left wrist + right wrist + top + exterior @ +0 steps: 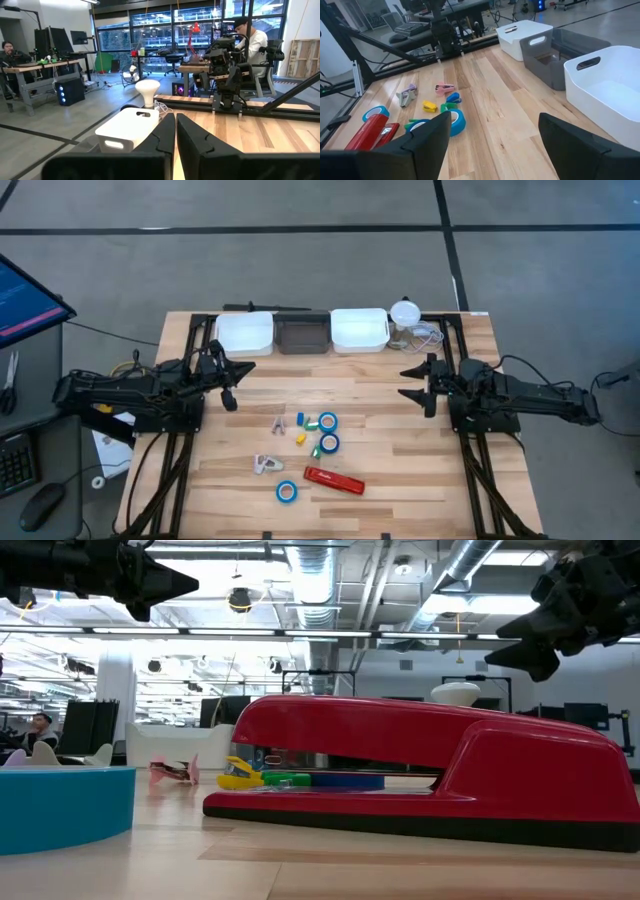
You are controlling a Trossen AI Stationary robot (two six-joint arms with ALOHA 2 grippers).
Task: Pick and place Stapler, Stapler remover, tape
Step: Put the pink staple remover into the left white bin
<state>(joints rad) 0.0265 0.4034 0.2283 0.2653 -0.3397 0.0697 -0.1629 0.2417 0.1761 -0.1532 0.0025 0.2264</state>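
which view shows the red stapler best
The low view: the stapler fills the frame side-on, its whole profile clear. The high view shows it whole but small, lying near the table's front edge beside a roll of blue tape. The right wrist view catches only one end. The left wrist view misses it.

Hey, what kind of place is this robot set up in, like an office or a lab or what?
Most likely an open-plan robotics lab or workshop. The low view shows exposed ceiling ducts; the left wrist view shows a person at a desk and a workbench with monitors beyond the wooden table.
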